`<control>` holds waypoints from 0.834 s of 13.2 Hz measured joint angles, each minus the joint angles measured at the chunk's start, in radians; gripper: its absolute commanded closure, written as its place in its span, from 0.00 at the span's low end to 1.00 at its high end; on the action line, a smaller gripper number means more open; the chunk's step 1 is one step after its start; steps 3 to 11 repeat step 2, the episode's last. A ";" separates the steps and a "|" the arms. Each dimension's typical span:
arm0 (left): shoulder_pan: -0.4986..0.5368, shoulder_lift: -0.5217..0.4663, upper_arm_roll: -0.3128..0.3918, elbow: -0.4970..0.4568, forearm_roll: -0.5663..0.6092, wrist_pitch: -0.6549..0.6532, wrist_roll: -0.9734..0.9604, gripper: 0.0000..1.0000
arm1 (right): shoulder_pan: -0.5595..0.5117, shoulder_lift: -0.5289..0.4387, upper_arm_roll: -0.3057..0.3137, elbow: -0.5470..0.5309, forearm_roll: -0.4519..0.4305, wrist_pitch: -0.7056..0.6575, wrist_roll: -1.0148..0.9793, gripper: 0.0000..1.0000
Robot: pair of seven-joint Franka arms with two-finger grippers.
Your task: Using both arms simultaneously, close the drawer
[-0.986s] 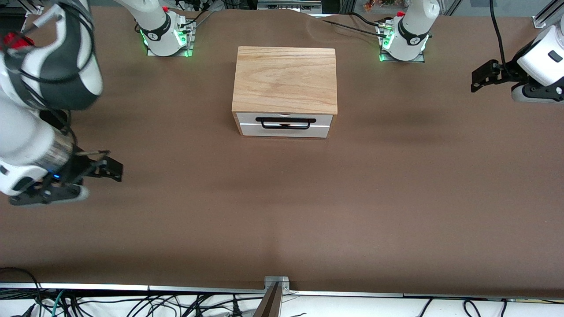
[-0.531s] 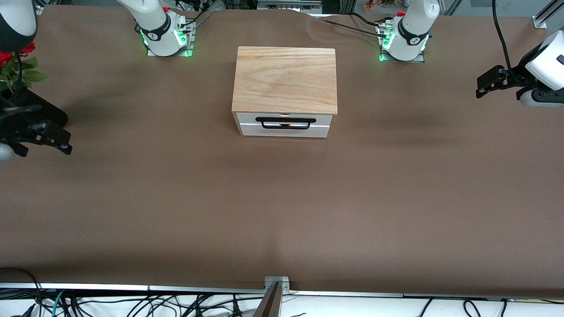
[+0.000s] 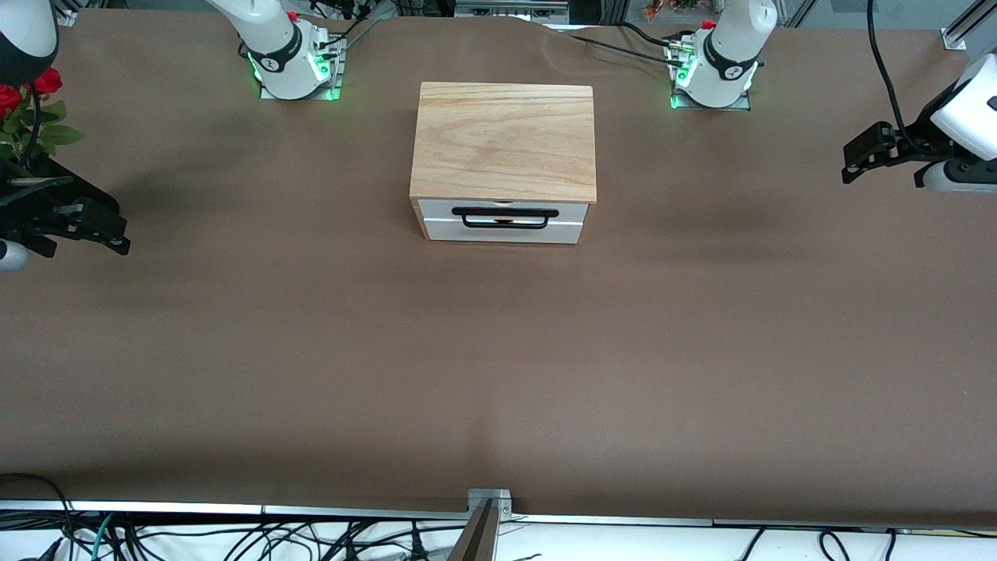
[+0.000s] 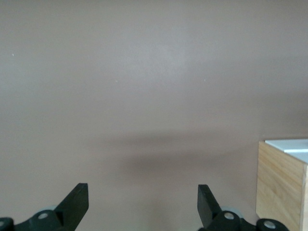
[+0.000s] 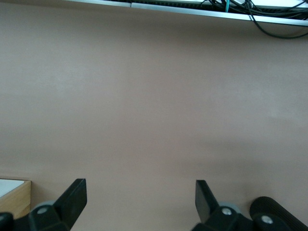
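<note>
The wooden box (image 3: 505,140) stands mid-table between the two arms' bases. The drawer (image 3: 502,227) shows its white front and black wire handle (image 3: 505,217), about flush with the box's front. My left gripper (image 3: 855,160) is open and empty, up over the left arm's end of the table, well apart from the box. My right gripper (image 3: 121,238) is open and empty over the right arm's end. The left wrist view shows open fingers (image 4: 77,204) and a corner of the box (image 4: 281,185). The right wrist view shows open fingers (image 5: 74,195) and a box corner (image 5: 12,197).
Red flowers with green leaves (image 3: 31,109) stand at the right arm's end of the table. The green-lit bases (image 3: 294,74) (image 3: 713,82) sit farther from the front camera than the box. Cables hang along the table's near edge (image 3: 234,538).
My right arm has swung away from the table's middle toward its own end and lifted. My left gripper has drawn slightly outward. The drawer and box have not moved.
</note>
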 measured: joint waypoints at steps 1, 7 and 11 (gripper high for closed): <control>0.003 0.004 0.002 0.010 0.000 0.010 -0.010 0.00 | -0.001 0.001 0.000 -0.003 0.000 0.000 0.000 0.00; 0.007 0.005 0.006 0.025 0.000 0.015 -0.015 0.00 | -0.001 0.002 0.000 -0.004 0.000 0.000 0.000 0.00; 0.007 0.005 0.006 0.025 0.000 0.015 -0.015 0.00 | -0.001 0.002 0.000 -0.004 0.000 0.000 0.000 0.00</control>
